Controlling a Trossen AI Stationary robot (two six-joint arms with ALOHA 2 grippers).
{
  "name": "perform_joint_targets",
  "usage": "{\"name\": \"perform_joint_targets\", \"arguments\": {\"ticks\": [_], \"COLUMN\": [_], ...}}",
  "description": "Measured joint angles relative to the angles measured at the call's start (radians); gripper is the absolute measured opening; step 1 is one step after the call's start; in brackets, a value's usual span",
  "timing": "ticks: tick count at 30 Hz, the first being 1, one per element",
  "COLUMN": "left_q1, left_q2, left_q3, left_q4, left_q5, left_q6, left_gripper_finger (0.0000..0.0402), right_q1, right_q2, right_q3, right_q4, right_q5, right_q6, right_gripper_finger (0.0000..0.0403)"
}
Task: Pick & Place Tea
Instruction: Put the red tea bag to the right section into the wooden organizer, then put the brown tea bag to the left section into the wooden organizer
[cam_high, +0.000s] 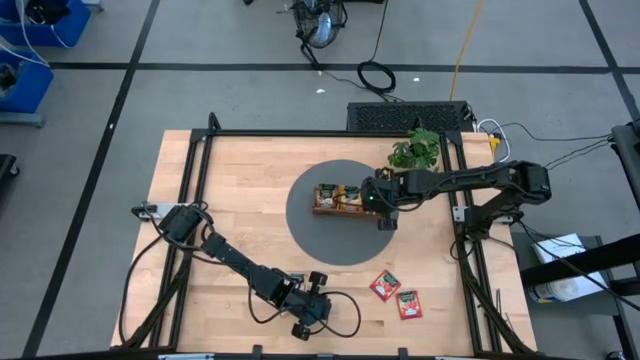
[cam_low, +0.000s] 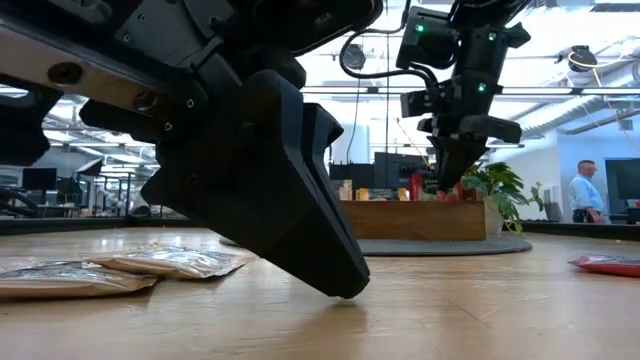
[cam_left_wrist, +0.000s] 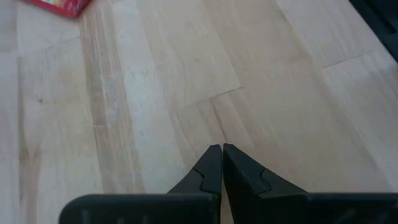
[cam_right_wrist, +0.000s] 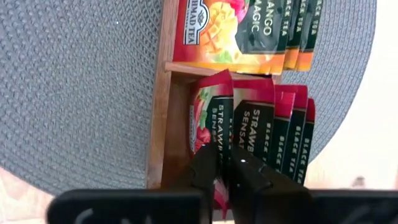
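The brown wooden tray (cam_high: 338, 198) stands on a round grey mat (cam_high: 310, 235) and holds upright sachets. In the right wrist view, orange ones (cam_right_wrist: 249, 31) fill one compartment and several red ones (cam_right_wrist: 273, 118) the adjoining one. My right gripper (cam_right_wrist: 222, 165) points down into that red compartment, shut on a red sachet (cam_right_wrist: 212, 115). Two more red sachets (cam_high: 385, 285) (cam_high: 409, 304) lie flat on the wood near the table's near edge. My left gripper (cam_left_wrist: 222, 150) is shut, low over bare wood beside them. My right gripper pinches the outermost red sachet in the row, at its upper edge (cam_right_wrist: 214, 140), between its two fingers (cam_right_wrist: 202, 174). It comes from above, pointing down. The sachet stands in the tray's compartment, leaning against the other red ones. My left gripper's shut fingertips (cam_low: 345, 290) reach down to the table top; I cannot tell whether they touch it.
A green leafy plant (cam_high: 415, 150) stands just beyond the mat at the far edge. In the low view, silvery sachets (cam_low: 165, 262) lie on the wood behind my left gripper. A black frame rail (cam_high: 330, 132) borders the table. A person (cam_low: 585, 190) stands in the room beyond.
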Motion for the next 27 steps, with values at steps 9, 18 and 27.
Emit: {"name": "perform_joint_targets", "arguments": {"ticks": [9, 18, 27], "left_q1": [-0.002, 0.000, -0.027], "left_q2": [0.000, 0.002, -0.002], "left_q3": [0.000, 0.000, 0.000], "left_q4": [0.001, 0.000, -0.008], "left_q5": [-0.001, -0.008, -0.159], "left_q6": [0.005, 0.032, 0.133], "left_gripper_finger": [0.0021, 0.0021, 0.0021], "right_q1": [0.001, 0.005, 0.237], "right_q2": [0.000, -0.043, -0.221], "right_q3": [0.000, 0.070, 0.095], "right_q4": [0.017, 0.010, 0.126], "right_q5": [0.005, 0.166, 0.091], "right_q6": [0.044, 0.077, 0.362], "right_gripper_finger": [0.0099, 0.0136, 0.0070]}}
